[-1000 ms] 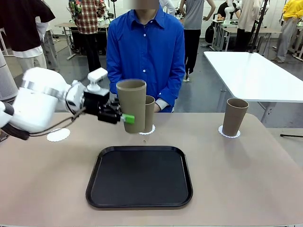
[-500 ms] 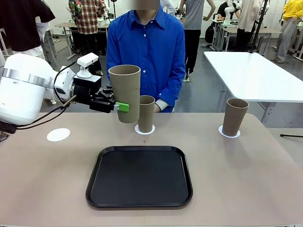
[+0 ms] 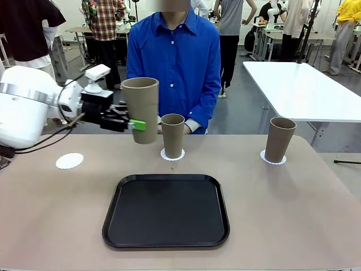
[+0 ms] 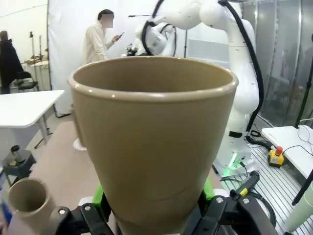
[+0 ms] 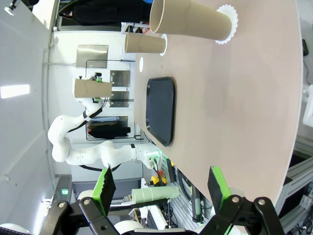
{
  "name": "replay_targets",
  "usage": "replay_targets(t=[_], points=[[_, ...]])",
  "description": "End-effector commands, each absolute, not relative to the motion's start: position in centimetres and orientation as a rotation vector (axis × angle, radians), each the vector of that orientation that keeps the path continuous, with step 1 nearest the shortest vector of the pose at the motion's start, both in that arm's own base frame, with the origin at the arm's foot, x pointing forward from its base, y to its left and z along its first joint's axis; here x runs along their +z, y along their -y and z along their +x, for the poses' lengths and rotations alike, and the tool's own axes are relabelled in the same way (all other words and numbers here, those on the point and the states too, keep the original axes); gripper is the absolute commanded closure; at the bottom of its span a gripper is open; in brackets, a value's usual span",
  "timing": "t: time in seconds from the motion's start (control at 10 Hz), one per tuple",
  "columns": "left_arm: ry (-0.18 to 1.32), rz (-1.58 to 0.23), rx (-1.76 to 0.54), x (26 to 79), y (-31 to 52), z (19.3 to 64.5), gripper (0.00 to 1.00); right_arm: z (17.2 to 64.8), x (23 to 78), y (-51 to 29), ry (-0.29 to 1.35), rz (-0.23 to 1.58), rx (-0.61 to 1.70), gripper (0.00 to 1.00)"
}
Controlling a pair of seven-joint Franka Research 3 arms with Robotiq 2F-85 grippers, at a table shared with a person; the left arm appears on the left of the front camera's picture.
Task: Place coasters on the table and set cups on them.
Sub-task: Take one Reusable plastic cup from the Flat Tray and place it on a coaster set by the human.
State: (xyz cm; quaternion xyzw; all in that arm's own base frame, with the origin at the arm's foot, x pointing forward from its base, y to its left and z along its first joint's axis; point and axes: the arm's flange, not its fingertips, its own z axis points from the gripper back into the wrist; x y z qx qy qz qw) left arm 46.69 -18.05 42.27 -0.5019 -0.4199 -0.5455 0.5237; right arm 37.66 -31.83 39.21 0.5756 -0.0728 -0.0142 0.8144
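Observation:
My left gripper (image 3: 135,125) is shut on a tall khaki cup (image 3: 140,107) and holds it upright in the air, left of the middle cup (image 3: 172,134). In the left wrist view this held cup (image 4: 151,142) sits between the green pads (image 4: 99,195). The middle cup stands on a white coaster (image 3: 172,155) in front of the person. A third cup (image 3: 280,138) stands on a coaster (image 3: 273,160) at the right. A bare coaster (image 3: 69,161) lies at the left of the table (image 3: 282,214). My right gripper (image 5: 161,188) is open over the table's edge (image 5: 234,107), far from the cups (image 5: 188,20).
A black tray (image 3: 166,210) lies on the near middle of the table, with nothing on it. A person in a blue shirt (image 3: 174,62) stands at the far side behind the middle cup. A white table (image 3: 299,84) stands at the back right.
My left arm has carried the held cup leftward and slightly up, away from the middle cup. The other cups and the coasters have not moved.

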Motion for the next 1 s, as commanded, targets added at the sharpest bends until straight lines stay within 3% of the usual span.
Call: replay_targets(t=[0.0,0.3,0.6,0.9], points=[[1.077,-1.17,-1.214,42.2,11.1,51.6,0.16,37.6,39.3,31.8,0.152,1.225,-0.037,0.0],[1.218,-1.0,-1.065,42.5,-0.2,55.6,0.16,37.6,39.3,31.8,0.152,1.225,-0.037,0.0],[1.274,-0.861,-0.994,42.5,-7.6,55.0,0.16,37.6,39.3,31.8,0.152,1.225,-0.037,0.0],[1.27,-0.838,-0.942,40.8,-11.8,54.4,0.16,37.6,39.3,31.8,0.152,1.225,-0.037,0.0]])
